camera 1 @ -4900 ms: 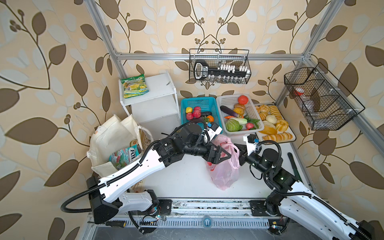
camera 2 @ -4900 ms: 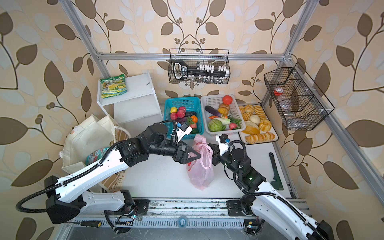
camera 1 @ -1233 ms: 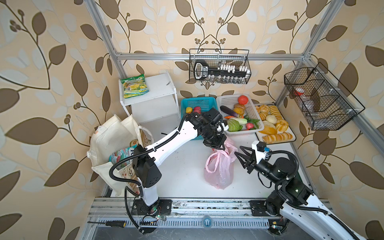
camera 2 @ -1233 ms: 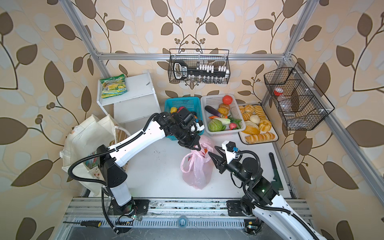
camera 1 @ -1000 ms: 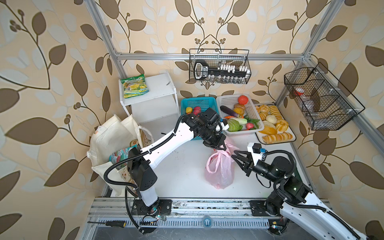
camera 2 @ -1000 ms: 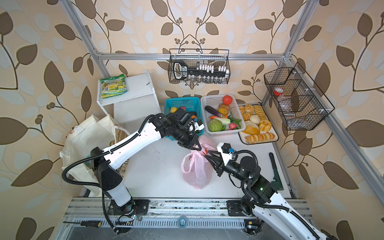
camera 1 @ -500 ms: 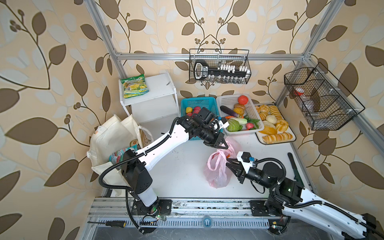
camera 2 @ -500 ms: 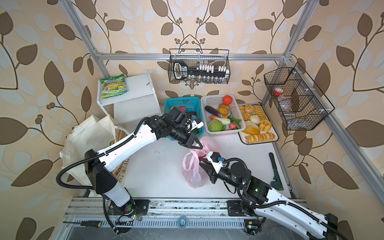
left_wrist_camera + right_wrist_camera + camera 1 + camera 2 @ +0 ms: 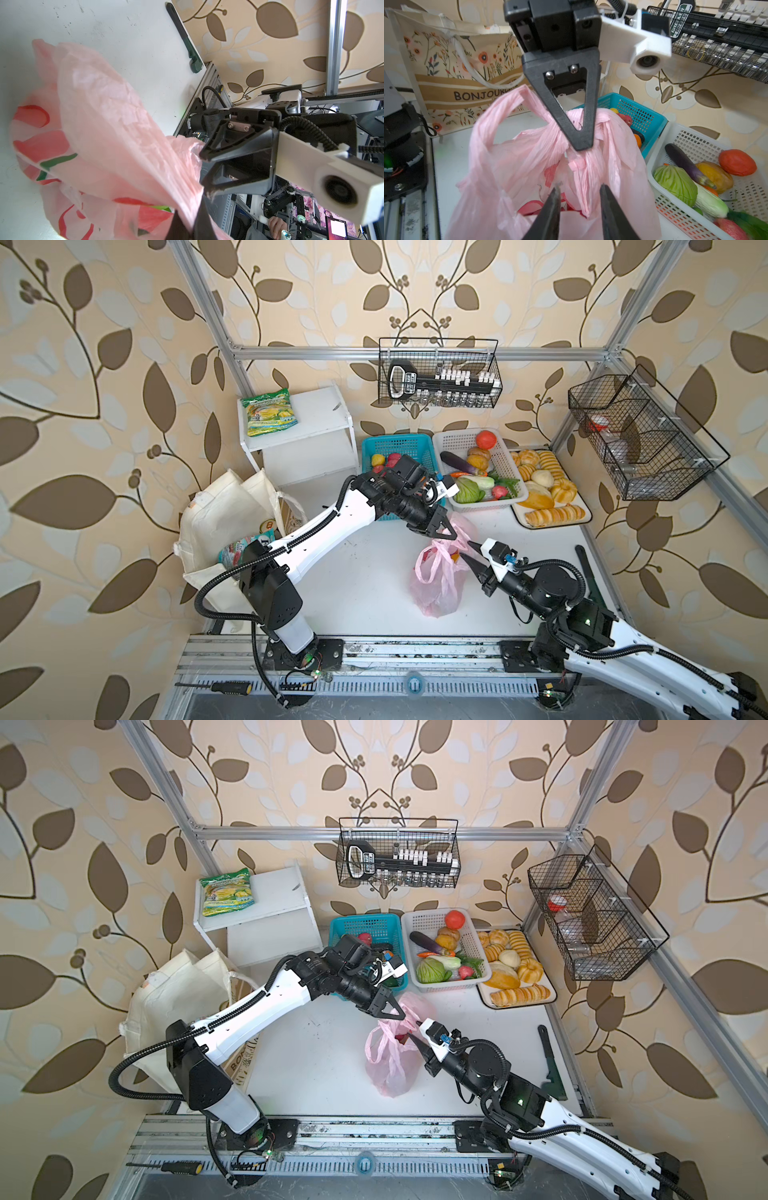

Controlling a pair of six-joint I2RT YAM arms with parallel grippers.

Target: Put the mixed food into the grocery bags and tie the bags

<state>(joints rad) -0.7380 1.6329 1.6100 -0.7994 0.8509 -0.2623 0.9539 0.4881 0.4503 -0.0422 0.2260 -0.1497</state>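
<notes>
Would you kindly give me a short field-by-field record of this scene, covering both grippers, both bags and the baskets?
Left gripper: shut on a bunched handle of the thin pink plastic bag
Right gripper: open, jaws apart close to the bag's top
Pink bag: standing on the white table, one handle loop free
Cream canvas tote: at the table's left edge, teal-red snack packet inside
Blue plastic basket: toy fruit
White plastic basket: toy vegetables

Green-yellow snack packet [image 9: 270, 412] flat on white shelf unit [image 9: 324, 410]. White plastic basket [image 9: 455, 439] of toy vegetables [image 9: 469, 491] just beside white tray [image 9: 581, 501] of golden bread rolls [image 9: 555, 514]. Dark green tool [image 9: 587, 572] at tabletop [image 9: 365, 585] edge.
</notes>
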